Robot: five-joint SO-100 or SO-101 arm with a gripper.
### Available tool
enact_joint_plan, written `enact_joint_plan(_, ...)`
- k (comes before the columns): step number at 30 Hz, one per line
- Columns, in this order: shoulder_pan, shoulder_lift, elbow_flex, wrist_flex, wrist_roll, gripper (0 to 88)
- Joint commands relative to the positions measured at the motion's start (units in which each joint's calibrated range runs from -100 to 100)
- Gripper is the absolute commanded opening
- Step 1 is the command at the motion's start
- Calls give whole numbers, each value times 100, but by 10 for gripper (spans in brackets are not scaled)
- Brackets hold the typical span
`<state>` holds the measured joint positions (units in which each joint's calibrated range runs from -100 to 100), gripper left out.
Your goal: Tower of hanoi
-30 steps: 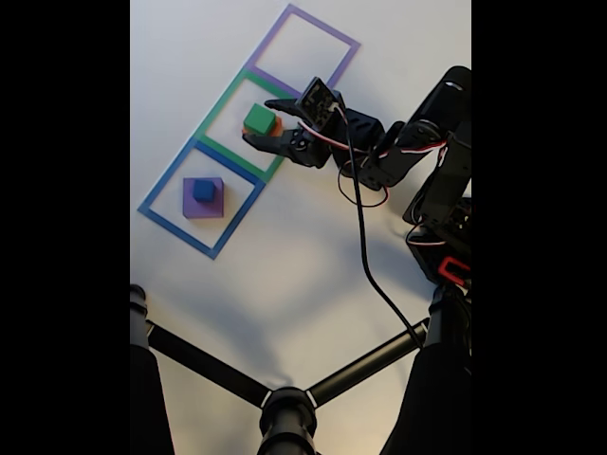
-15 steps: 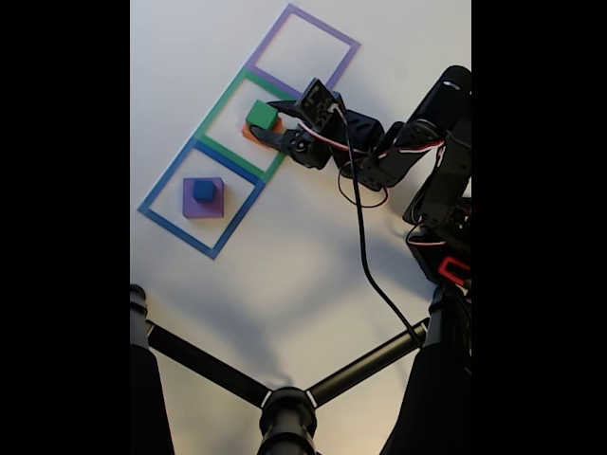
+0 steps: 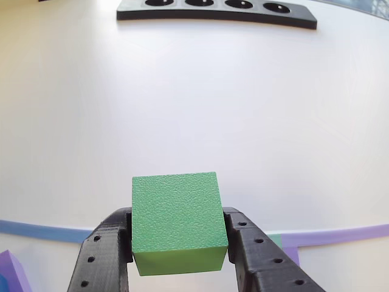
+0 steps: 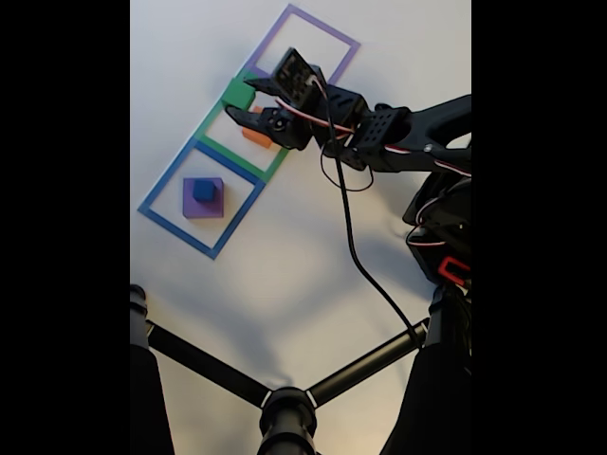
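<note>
Lifted off orange block (image 4: 257, 136): green block (image 4: 237, 93), gripped in pincer (image 4: 248, 99).

In the fixed view, the gripper (image 4: 248, 99) covers most of the orange block (image 4: 254, 137). In the other view, the purple block (image 3: 12, 272) is cut off at the bottom-left corner.

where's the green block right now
Clamped in the gripper: the green block shows in the fixed view over the green outline's upper left edge, up-left of the orange block.
</note>
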<state>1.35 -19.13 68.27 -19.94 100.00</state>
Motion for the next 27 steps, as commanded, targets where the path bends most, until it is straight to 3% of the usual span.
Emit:
enact_joint_plan(1, 75, -1309, -1053, 2338, 0, 57)
enact_joint_plan(14, 952, -1950, -5878, 8877, 0, 54)
enact_joint_plan(22, 1844, -1910, -7150, 10512, 0, 54)
enact_joint_plan(27, 2530, -1934, -7159, 10682, 0, 53)
